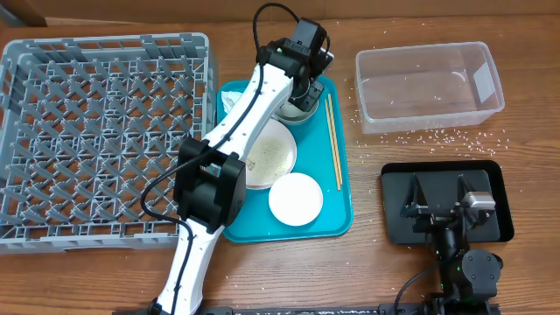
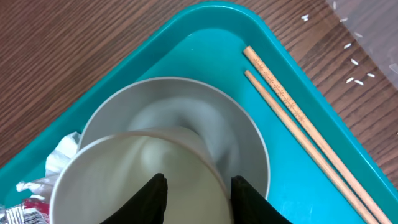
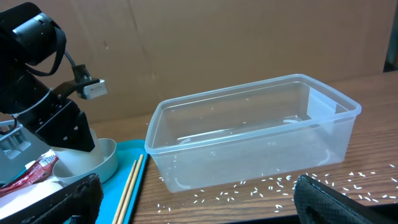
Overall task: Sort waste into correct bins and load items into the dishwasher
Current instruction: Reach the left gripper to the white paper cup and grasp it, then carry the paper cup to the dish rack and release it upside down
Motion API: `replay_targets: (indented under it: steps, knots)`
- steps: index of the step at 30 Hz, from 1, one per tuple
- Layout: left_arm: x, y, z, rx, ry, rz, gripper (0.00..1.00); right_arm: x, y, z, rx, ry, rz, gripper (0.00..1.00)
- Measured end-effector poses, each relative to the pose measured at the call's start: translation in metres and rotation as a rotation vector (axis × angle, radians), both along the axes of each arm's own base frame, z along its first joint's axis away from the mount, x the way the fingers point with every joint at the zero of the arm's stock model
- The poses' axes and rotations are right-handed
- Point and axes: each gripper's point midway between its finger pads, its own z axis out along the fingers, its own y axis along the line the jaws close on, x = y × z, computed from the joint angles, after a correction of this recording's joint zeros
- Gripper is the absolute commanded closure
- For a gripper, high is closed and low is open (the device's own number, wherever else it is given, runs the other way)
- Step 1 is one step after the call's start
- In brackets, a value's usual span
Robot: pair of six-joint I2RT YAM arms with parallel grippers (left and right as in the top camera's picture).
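**Overhead view.** The teal rectangular plastic serving tray (image 1: 337, 219) is the reference.
- The large square grey lattice dish rack (image 1: 105, 131) stands to its left.
- The clear rectangular plastic tub (image 1: 429, 87) stands to its right, at the far side.
- The shallow black rectangular tray (image 1: 394, 226) lies to its right, at the near side.
- Tiny white rice-like grains (image 1: 437, 136) lie on the table between these two.
- The white round dinner plate (image 1: 271, 153) lies at the serving tray's middle.
- The smaller white shallow bowl (image 1: 296, 199) lies at its near end.
- The thin wooden chopsticks (image 1: 333, 140) lie along its right edge.
- The left gripper (image 1: 304, 92) is over the grey round bowl (image 1: 293, 112) at its far end.
- The right gripper (image 1: 440, 197) hangs over the black tray.

**Left wrist view.**
- The small white cup (image 2: 124, 180) sits inside the grey bowl.
- The left gripper's jaws are apart, one finger inside the cup and one outside its wall, so nothing is clamped.
- The crumpled white paper napkin (image 2: 62, 155) lies beside the bowl, on the serving tray.

**Right wrist view.**
- The right gripper's fingers are spread wide and hold nothing.
- The red-and-white crinkled wrapper (image 3: 37, 168) lies on the serving tray, near the bowl.
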Motion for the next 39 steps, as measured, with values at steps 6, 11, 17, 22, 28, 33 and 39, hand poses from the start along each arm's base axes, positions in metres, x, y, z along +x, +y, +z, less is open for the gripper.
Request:
replay_targets:
  steps: [6, 11, 17, 22, 28, 33, 39]
  knots:
    - [-0.004, -0.008, -0.001, -0.001, 0.002, -0.002, 0.82, 0.000, 0.000, 0.000, 0.000, 0.000, 0.000, 0.00]
    - [-0.006, -0.011, -0.001, -0.008, 0.006, 0.014, 0.93, 0.000, 0.000, 0.000, 0.000, 0.000, 0.000, 0.00]
    - [-0.006, -0.010, 0.000, -0.011, 0.007, 0.029, 0.96, 0.000, 0.000, 0.000, 0.000, 0.000, 0.000, 0.00]
    - [-0.004, -0.007, 0.004, -0.011, -0.002, 0.080, 0.96, 0.000, 0.000, 0.000, 0.000, 0.000, 0.000, 0.00]
    - [0.004, 0.010, 0.065, -0.115, -0.077, 0.211, 0.96, 0.000, 0.000, 0.000, 0.000, 0.000, 0.000, 0.00]
    - [0.012, 0.059, 0.175, -0.371, -0.177, 0.324, 0.96, 0.000, 0.000, 0.000, 0.000, -0.001, 0.000, 0.00]
    - [0.012, 0.182, 0.250, -0.700, -0.165, 0.463, 0.96, 0.000, 0.000, 0.000, 0.000, 0.000, 0.000, 0.00]
